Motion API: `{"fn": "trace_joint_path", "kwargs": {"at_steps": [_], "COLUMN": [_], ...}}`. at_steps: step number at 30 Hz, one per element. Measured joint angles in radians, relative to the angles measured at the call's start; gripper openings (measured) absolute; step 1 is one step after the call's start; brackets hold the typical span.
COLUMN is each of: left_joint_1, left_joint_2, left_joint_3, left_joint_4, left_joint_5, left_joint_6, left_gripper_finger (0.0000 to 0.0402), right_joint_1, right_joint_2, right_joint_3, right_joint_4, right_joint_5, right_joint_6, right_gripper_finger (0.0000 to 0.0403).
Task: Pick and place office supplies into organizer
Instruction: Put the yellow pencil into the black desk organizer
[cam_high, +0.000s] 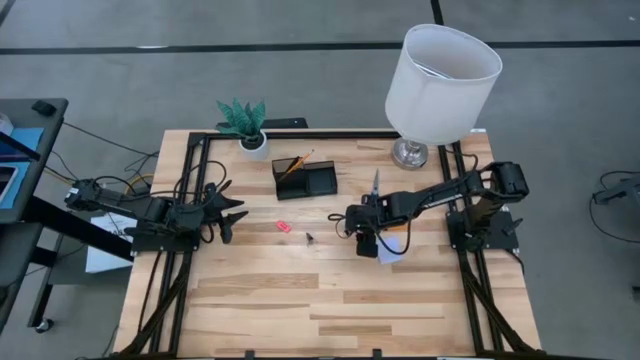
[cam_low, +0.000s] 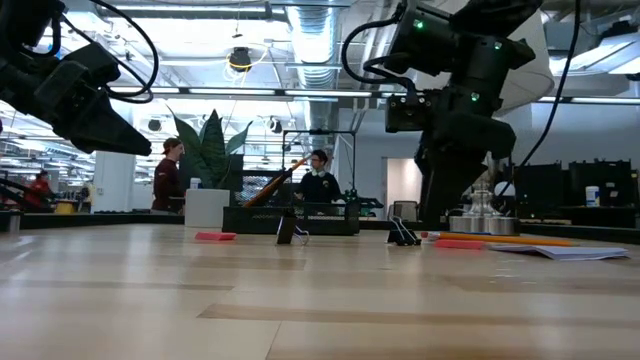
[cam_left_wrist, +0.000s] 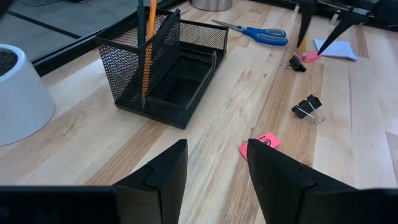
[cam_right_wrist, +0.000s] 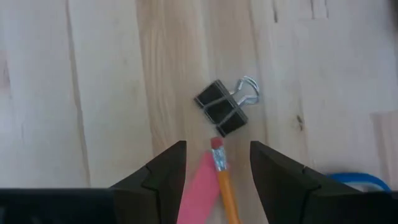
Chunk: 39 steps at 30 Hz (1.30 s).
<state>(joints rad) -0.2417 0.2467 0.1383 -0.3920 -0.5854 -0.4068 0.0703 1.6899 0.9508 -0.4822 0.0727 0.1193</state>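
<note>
Hovering over the orange pencil (cam_right_wrist: 222, 182), the right claw (cam_right_wrist: 217, 169) is held apart; it should be lowered straight, avoiding the binder clip (cam_right_wrist: 225, 106).

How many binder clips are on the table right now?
2. One binder clip lies near a pink eraser, out in the open; the other clip sits just past the tip of an orange pencil. Others may be hidden.

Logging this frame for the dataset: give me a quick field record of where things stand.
organizer: black mesh, one orange pencil upright in cup section
on table: scissors, two binder clips, pink eraser, note pad
right gripper: jaws open, above second pencil
left gripper: open, hovering, facing the organizer
</note>
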Motion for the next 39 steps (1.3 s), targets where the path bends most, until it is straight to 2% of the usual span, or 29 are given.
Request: {"fn": "trace_joint_path", "kwargs": {"at_steps": [39], "left_joint_1": [0.0], "left_joint_2": [0.0], "left_joint_3": [0.0], "left_joint_4": [0.0], "left_joint_5": [0.0], "left_joint_6": [0.0], "left_gripper_finger": [0.0159], "right_joint_1": [-0.001], "right_joint_2": [0.0], "right_joint_3": [0.0], "right_joint_4": [0.012], "right_joint_5": [0.002], "right_joint_6": [0.058], "right_gripper_finger": [0.0171]}}
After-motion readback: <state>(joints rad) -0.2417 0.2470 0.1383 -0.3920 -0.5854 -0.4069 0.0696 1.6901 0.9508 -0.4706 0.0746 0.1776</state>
